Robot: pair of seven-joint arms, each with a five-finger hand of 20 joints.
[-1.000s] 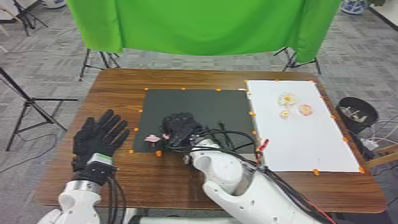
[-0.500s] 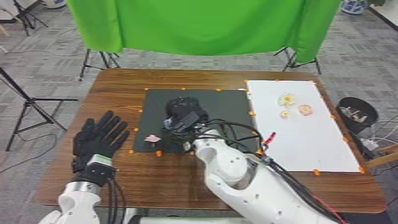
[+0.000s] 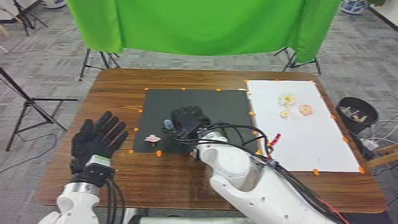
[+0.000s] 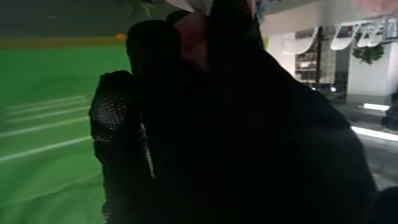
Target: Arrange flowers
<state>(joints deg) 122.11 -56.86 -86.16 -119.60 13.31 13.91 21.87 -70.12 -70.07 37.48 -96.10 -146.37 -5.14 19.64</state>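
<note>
- Since the blue flower (image 3: pixel 168 124) sits just beside our right hand (image 3: pixel 189 119), toward the left of the dark mat, we judge the step to be handling that bloom; whether we are lifting or laying it, we can't tell.
- The right hand is partly open; whether it grips anything, we cannot tell either; in the wrist view a pink patch (image 4: pixel 193 40) shows amid the glove, perhaps a petal or stem.
- We'd do well to keep the wrist low and steady, move slowly and let go only once the bloom is fully supported, so no petal is dragged or crushed.
- Nearer to us, at the mat's near left, lies the pink flower (image 3: pixel 153 138); we should keep the glove and the trailing cables (image 3: pixel 238 131) clear of it.
- Farther out, on the right, the white sheet (image 3: pixel 306 145) bears a cream flower (image 3: pixel 286 99), a small yellow flower (image 3: pixel 284 114) nearer, and a peach flower (image 3: pixel 306 109) to the right.
- Our left hand (image 3: pixel 98 137) rests left of the mat (image 3: pixel 226 102), wide open and empty, best left out of the way.
</note>
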